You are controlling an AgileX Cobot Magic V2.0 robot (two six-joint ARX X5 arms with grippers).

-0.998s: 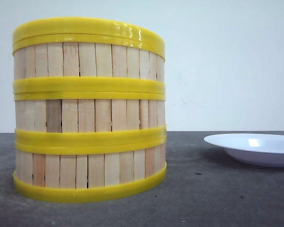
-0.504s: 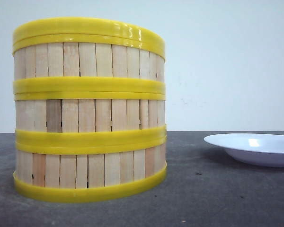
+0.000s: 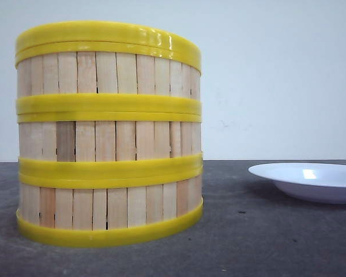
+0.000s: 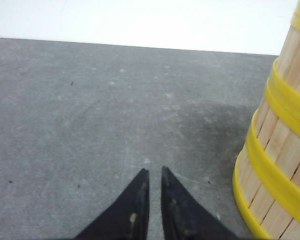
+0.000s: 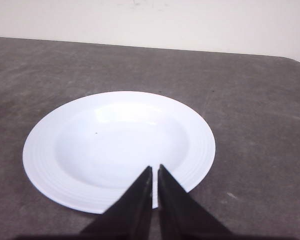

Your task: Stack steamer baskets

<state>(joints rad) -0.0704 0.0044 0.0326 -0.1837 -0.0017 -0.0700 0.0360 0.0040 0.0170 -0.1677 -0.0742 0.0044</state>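
While steamer baskets [image 3: 108, 135] stand stacked, plate [image 3: 311, 180] beside.

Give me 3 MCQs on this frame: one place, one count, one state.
1. Where is the plate relative to the stack, front view?
A. right of it
B. on top of it
C. behind it

2. How many baskets are in the stack?
A. one
B. two
C. three

3. What is the right pincer doing?
A. gripping the plate rim
B. shut, holding nothing
C. wide open

Key: 1 A, the plate sits on the table apart from the stack, to its right. 2 C, three slatted tiers show between yellow rims. 3 B, its tips nearly meet above the plate with nothing between them.
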